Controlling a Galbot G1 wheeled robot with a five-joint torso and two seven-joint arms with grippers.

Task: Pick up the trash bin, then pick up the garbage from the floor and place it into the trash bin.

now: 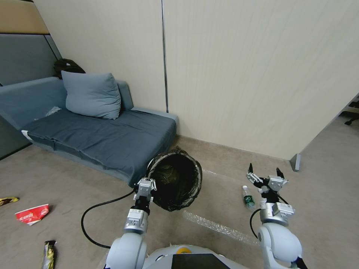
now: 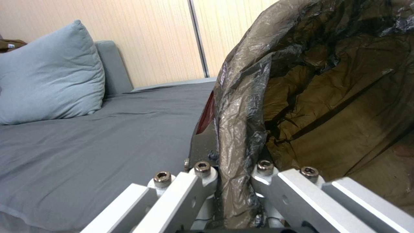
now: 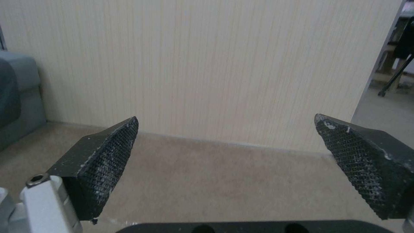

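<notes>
Trash bin (image 1: pixel 175 179) gripped at its lined rim by the left gripper (image 1: pixel 146 184), fingers closed on the black bag (image 2: pixel 241 129) folded over the edge, bin tilted with its mouth toward the camera, off the floor just beside the grey sofa (image 1: pixel 101 138). Right gripper (image 1: pixel 265 172) wide open, holding nothing, raised over bare carpet near the wall, fingertips (image 3: pixel 108 152) well apart. Small bottle (image 1: pixel 248 197) on the floor just beside it. Red-and-white wrapper (image 1: pixel 33 214), yellow wrapper (image 1: pixel 7 200) and dark snack-bar wrapper (image 1: pixel 49 254) lying far left.
</notes>
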